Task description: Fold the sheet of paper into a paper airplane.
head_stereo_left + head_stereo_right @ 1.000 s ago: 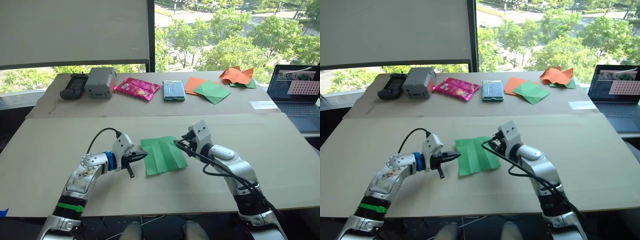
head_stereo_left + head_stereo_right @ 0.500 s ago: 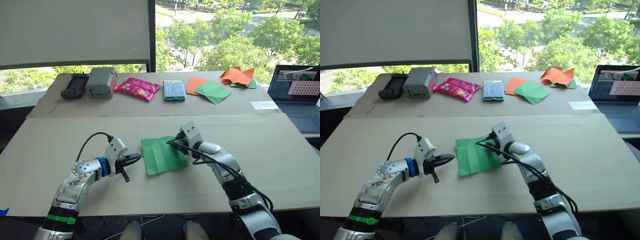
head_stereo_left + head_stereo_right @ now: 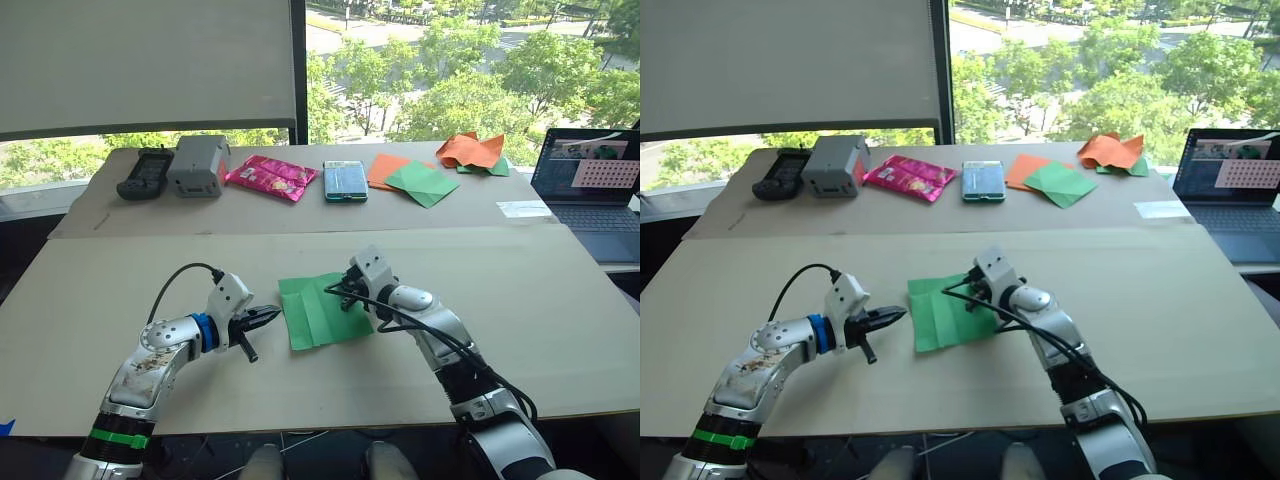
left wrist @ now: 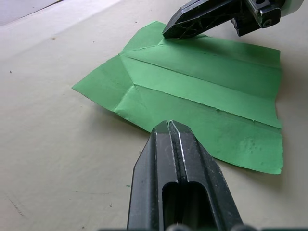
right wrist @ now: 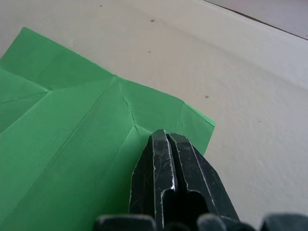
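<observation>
Partly done | creased green sheet of paper (image 3: pixel 322 310) flat mid-table, no airplane yet | right gripper (image 3: pixel 343 293) closed, empty, tips on sheet | left gripper (image 3: pixel 268 316) closed, empty, beside it.

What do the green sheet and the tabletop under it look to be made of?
The green sheet looks like thin matte paper: sharp straight creases hold in it, and one corner shows small dimples. The tabletop looks like beige cardboard or fibreboard, dull and unglossy with small specks and a straight seam across it; which of the two is unclear.
</observation>
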Robot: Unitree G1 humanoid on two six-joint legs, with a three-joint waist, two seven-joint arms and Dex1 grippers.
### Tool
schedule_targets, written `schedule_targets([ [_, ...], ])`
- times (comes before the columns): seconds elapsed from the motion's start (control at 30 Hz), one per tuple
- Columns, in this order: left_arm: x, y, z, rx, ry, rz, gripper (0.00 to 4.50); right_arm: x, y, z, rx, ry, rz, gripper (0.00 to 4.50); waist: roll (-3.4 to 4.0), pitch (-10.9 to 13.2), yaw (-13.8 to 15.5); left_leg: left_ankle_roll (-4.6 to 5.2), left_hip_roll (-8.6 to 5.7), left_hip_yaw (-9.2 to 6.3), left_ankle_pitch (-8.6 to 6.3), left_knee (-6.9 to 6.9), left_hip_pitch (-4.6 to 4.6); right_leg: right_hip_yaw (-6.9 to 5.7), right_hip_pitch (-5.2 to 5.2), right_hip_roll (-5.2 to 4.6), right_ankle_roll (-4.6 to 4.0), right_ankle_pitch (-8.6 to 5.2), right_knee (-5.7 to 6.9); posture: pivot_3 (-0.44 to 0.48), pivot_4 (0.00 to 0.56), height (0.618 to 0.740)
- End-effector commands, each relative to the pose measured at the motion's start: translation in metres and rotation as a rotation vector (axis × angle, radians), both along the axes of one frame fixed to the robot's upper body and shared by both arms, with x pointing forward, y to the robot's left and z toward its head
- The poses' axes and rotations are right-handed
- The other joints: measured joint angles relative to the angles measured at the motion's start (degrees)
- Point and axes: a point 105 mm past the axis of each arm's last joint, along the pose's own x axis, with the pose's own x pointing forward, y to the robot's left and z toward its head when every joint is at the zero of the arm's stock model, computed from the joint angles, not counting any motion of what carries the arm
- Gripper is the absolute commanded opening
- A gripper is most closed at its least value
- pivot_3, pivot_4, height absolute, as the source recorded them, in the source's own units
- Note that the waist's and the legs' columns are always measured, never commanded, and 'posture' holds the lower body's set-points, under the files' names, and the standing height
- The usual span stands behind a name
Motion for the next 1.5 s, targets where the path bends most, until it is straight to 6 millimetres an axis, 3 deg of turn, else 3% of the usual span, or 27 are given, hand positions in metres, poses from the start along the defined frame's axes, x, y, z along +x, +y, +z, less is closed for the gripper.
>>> schedule_targets([
  [0.03, 0.005, 0.0, 0.01, -0.011, -0.026, -0.003, 0.0, 0.003, -0.001, 0.02, 0.066, -0.05, -0.021, 0.03, 0.0, 0.0, 0.0, 0.0, 0.0, 0.0, 0.0, 0.0, -0.01, 0.0, 0.0, 0.0, 0.0, 0.0, 0.0, 0.0, 0.15, 0.706],
  [0.1, 0.006, -0.003, 0.01, -0.022, -0.026, -0.013, 0.0, 0.006, -0.005, 0.026, 0.092, -0.062, -0.047, 0.3, 0.0, 0.0, 0.0, 0.0, 0.0, 0.0, 0.0, 0.0, -0.05, 0.01, 0.0, 0.0, 0.01, 0.01, 0.0, 0.0, 0.15, 0.706],
  [0.33, -0.013, -0.027, 0.005, -0.052, 0.003, -0.133, 0.0, -0.008, -0.018, 0.047, 0.105, -0.134, -0.007, 2.62, 0.01, 0.0, 0.0, -0.02, 0.0, 0.0, 0.18, -0.02, -0.11, 0.02, 0.04, 0.0, 0.02, 0.03, 0.02, 0.0, 0.15, 0.706],
  [0.43, -0.021, -0.033, 0.004, -0.056, 0.011, -0.179, 0.0, -0.018, -0.024, 0.051, 0.073, -0.162, 0.042, 2.62, 0.0, 0.0, 0.2, -0.01, 0.0, 0.01, 0.2, -0.07, -0.13, 0.02, 0.05, 0.0, -0.01, 0.02, -0.02, 0.0, 0.15, 0.706],
  [0.53, -0.03, -0.034, 0.007, -0.038, 0.013, -0.242, 0.0, -0.048, -0.028, 0.06, 0.021, -0.236, 0.191, 2.62, 0.0, 0.0, 0.6, -0.02, 0.0, 0.01, 0.2, -0.07, -0.24, 0.02, 0.01, -0.01, -0.02, 0.0, -0.02, 0.0, 0.15, 0.706],
  [0.7, -0.034, -0.033, 0.009, -0.022, 0.021, -0.28, 0.0, -0.073, -0.03, 0.054, -0.069, -0.255, 0.295, 2.62, -0.03, 0.0, 0.6, -0.48, 0.02, 0.02, -0.09, -0.1, -0.21, 0.01, -0.07, -0.03, -0.07, -0.03, -0.1, 0.0, 0.15, 0.706],
  [0.97, -0.037, -0.048, 0.002, -0.006, 0.033, -0.343, 0.0, -0.032, -0.045, 0.035, -0.049, -0.144, 0.081, 2.62, -0.08, 0.1, 1.1, -0.5, 0.0, 0.03, -0.04, -0.06, -0.23, 0.0, -0.08, -0.03, -0.07, -0.03, -0.14, 0.0, 0.15, 0.706],
  [1.17, -0.045, -0.06, -0.01, 0.061, 0.044, -0.444, 0.0, -0.022, -0.051, 0.033, -0.069, -0.114, 0.066, 2.62, -0.07, 0.1, 1.6, -0.06, -0.01, 0.04, 0.32, -0.07, -0.25, 0.0, -0.04, -0.03, -0.05, -0.01, -0.11, 0.0, 0.15, 0.706],
  [1.27, -0.044, -0.052, -0.024, 0.143, 0.056, -0.449, 0.0, -0.018, -0.049, 0.035, -0.071, -0.115, 0.066, 2.62, -0.07, 0.1, 1.4, -0.06, -0.01, 0.05, 0.32, -0.08, -0.25, 0.01, 0.02, -0.03, -0.05, -0.01, -0.11, 0.0, 0.15, 0.706],
  [1.5, -0.026, -0.019, -0.033, 0.308, 0.013, -0.377, 0.0, -0.014, -0.038, 0.034, -0.04, -0.104, 0.057, 2.62, -0.05, 0.1, 1.0, -0.06, 0.02, 0.04, 0.31, -0.27, -0.2, 0.0, -0.01, -0.01, -0.06, -0.02, -0.02, 0.0, 0.15, 0.706],
])
